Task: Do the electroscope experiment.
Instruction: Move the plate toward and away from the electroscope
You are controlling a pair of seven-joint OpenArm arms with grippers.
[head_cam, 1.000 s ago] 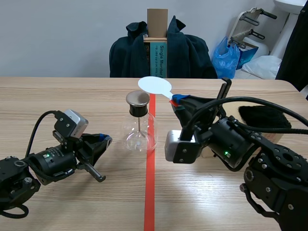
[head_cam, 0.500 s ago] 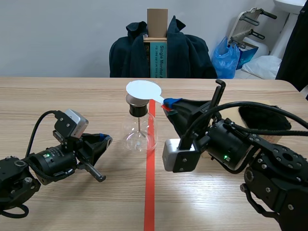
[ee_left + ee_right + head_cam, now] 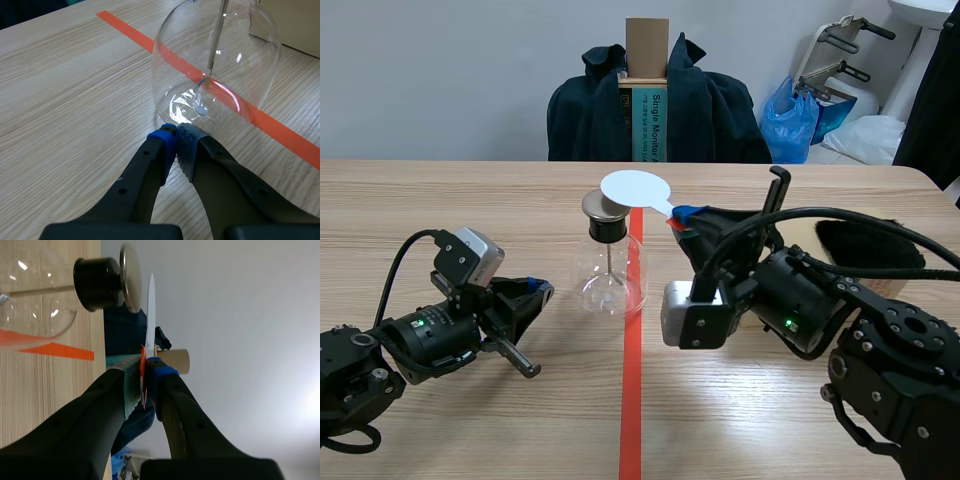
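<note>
One wooden table (image 3: 470, 200) | dark coat (image 3: 720, 110) behind | left gripper (image 3: 176, 135) closed empty | right gripper (image 3: 145, 367) clamps paddle (image 3: 636, 187)

The right gripper (image 3: 682, 214) has pulled the white disc (image 3: 633, 187) back toward itself, now only partly over the metal cap (image 3: 604, 206).

Black cabled arms (image 3: 380, 358), green lights (image 3: 417, 322), blue-and-grey-padded left pincer (image 3: 176, 134).
</note>
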